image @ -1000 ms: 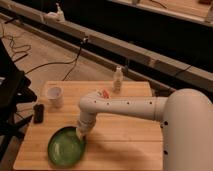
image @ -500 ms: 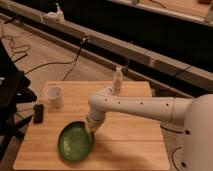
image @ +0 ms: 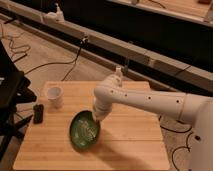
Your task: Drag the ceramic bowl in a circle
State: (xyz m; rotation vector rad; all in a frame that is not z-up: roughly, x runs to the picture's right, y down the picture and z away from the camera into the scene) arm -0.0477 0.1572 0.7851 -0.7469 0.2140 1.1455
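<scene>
The white gripper point(image: 98, 119) sits at the right rim of the round, glossy green ceramic bowl point(image: 82, 132) and holds it up.

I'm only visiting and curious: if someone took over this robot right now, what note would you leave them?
Gripper: closed on the bowl's right rim.
Bowl: held up off the table, left of centre, nearer the front than the cup.
Done: the bowl has been lifted and moved right and towards the back over the last second, so the carry is under way.
Left: finishing the circle. How much of it remains can't be told.
</scene>
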